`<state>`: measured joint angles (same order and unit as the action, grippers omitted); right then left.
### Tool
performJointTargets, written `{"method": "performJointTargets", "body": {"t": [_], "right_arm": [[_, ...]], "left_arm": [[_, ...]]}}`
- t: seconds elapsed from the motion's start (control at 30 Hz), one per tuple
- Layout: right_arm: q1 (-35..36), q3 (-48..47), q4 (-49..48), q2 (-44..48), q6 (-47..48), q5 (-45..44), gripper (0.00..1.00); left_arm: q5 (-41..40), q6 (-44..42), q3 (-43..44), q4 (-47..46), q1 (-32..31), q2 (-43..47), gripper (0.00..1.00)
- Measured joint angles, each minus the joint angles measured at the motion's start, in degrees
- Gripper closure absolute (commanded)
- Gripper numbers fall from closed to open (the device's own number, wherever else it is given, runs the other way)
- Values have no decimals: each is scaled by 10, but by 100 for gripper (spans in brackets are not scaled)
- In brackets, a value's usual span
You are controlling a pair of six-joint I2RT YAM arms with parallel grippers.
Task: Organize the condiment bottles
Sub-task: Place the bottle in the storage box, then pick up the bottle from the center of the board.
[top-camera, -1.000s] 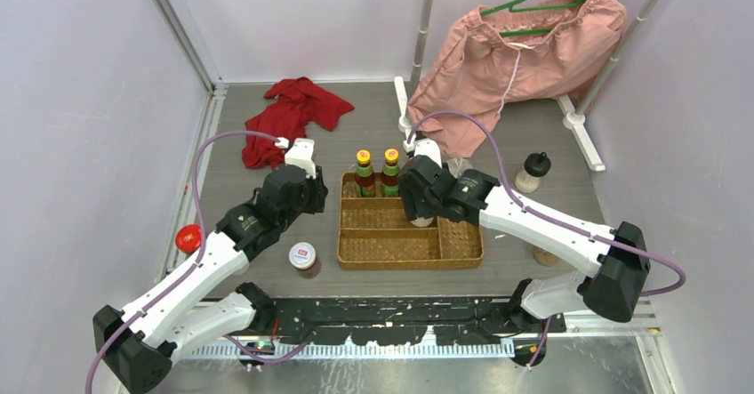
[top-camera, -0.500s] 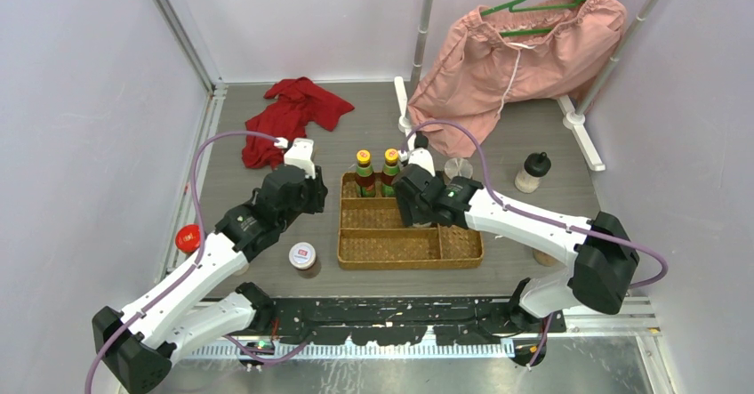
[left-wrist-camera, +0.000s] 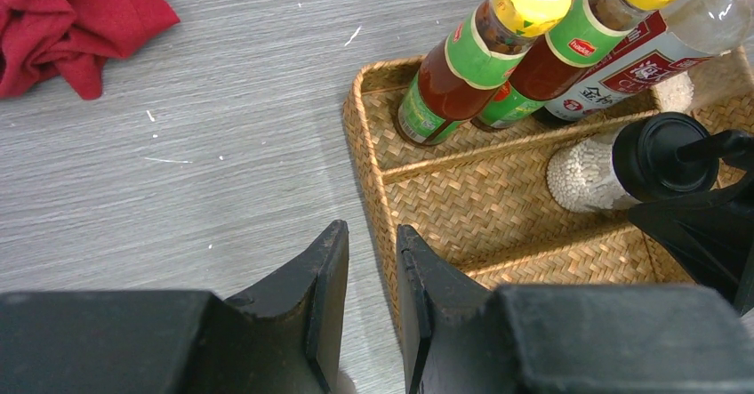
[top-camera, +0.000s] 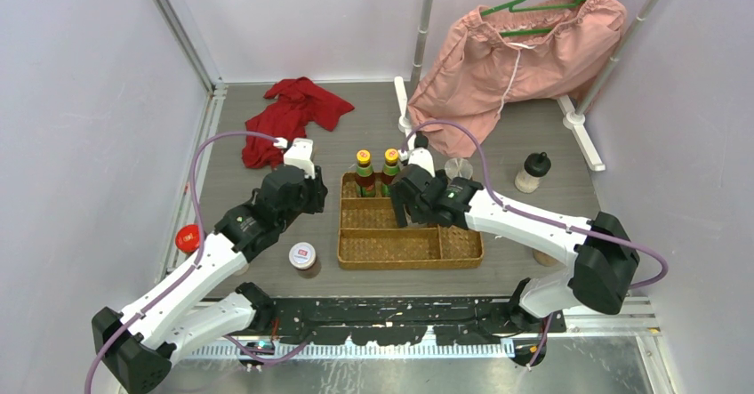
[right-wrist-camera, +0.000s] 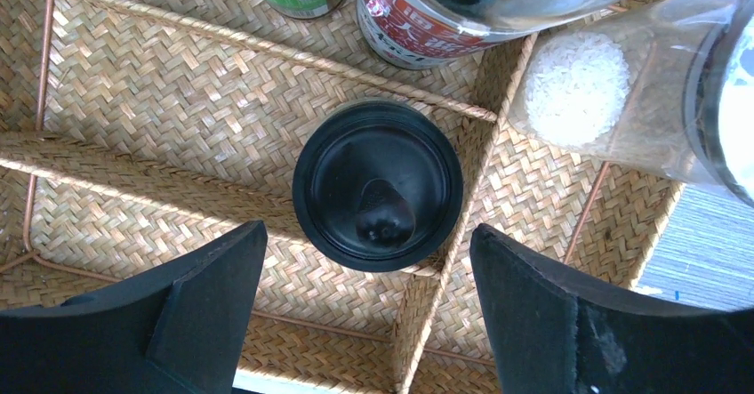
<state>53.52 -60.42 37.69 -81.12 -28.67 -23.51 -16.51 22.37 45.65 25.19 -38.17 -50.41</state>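
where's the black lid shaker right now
In the tray's middle row, right end, just in front of the clear bottle, directly under the open right gripper.
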Motion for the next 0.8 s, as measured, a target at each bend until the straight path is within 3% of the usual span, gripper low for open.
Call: {"method": "performJointTargets", "body": {"t": [0.2, 0.5, 0.8], "right_arm": [[1, 0, 13, 28, -2, -1, 9], [4, -41, 76, 165, -4, -21, 8], [4, -37, 117, 239, -7, -30, 8]], "left_arm": [[0, 14, 6, 26, 0, 6, 70], [-14, 109, 28, 131, -31, 27, 57], [-31, 212, -51, 161, -57, 31, 31]]}}
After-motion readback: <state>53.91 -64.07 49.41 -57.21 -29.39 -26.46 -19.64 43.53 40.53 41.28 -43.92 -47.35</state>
